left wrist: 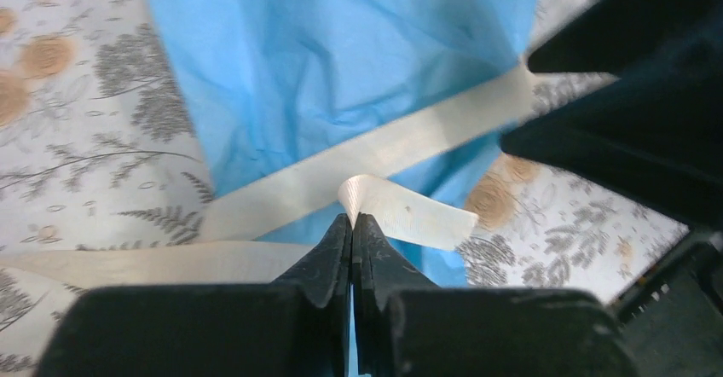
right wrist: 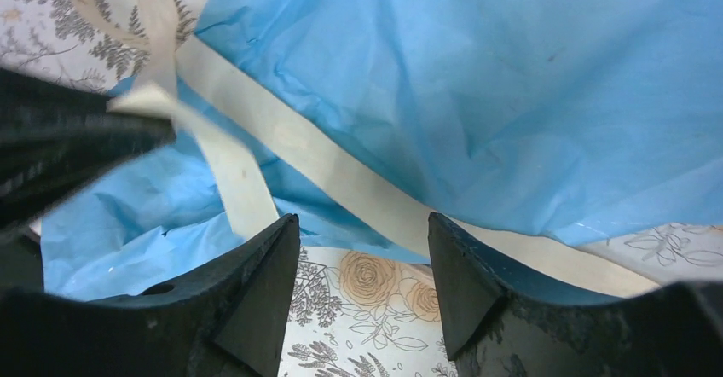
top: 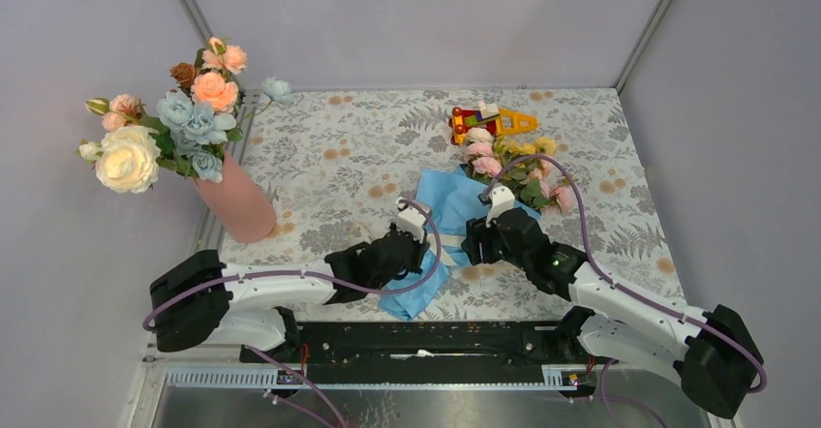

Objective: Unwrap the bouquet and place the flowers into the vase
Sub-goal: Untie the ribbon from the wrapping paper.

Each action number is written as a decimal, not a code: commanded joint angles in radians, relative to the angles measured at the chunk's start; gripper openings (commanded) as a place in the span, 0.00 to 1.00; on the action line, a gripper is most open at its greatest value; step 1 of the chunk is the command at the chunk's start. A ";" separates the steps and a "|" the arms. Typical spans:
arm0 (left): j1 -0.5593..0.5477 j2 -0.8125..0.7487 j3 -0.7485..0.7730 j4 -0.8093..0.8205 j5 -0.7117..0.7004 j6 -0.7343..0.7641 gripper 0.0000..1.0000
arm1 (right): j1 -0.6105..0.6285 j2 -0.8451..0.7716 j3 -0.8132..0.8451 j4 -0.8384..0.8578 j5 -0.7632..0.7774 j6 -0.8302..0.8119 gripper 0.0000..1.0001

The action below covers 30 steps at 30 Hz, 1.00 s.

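Your left gripper [left wrist: 351, 220] is pinched fully closed on a loose loop of the cream ribbon [left wrist: 401, 211] at the wrapped near end of the bouquet [top: 453, 200]. Your right gripper [right wrist: 362, 232] hangs just beside it over that same end, jaws well apart and holding nothing, with the blue paper [right wrist: 511, 78] beneath. The flowers [top: 503, 152] form the bouquet's far end. The vase [top: 237, 207] stands well to the left of the bouquet.

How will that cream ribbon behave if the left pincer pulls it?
Probably floppy: the ribbon curls limply at the shut left pincer. Likely light and thin, lying flat across the blue paper. It may drag that crinkled paper along.
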<state>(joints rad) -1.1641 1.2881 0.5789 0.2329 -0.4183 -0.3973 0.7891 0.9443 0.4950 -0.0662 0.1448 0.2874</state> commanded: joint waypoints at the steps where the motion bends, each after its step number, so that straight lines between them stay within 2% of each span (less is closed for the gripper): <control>1: 0.077 -0.082 -0.002 -0.050 -0.051 -0.069 0.00 | 0.021 -0.012 -0.008 0.056 -0.087 -0.043 0.65; 8: 0.285 -0.247 -0.038 -0.120 -0.003 -0.111 0.00 | 0.054 0.063 0.029 0.137 -0.109 -0.115 0.72; 14: 0.460 -0.305 -0.037 -0.189 0.024 -0.120 0.00 | 0.089 0.191 0.085 0.172 -0.056 -0.179 0.76; 23: 0.557 -0.308 0.001 -0.247 0.014 -0.105 0.00 | 0.179 0.332 0.168 0.163 0.141 -0.254 0.77; 30: 0.587 -0.328 -0.003 -0.259 0.033 -0.102 0.00 | 0.208 0.396 0.165 0.174 0.298 -0.282 0.70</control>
<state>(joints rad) -0.5915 0.9894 0.5472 -0.0376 -0.4076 -0.5030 0.9775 1.3102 0.6296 0.0692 0.3069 0.0422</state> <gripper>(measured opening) 0.010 0.719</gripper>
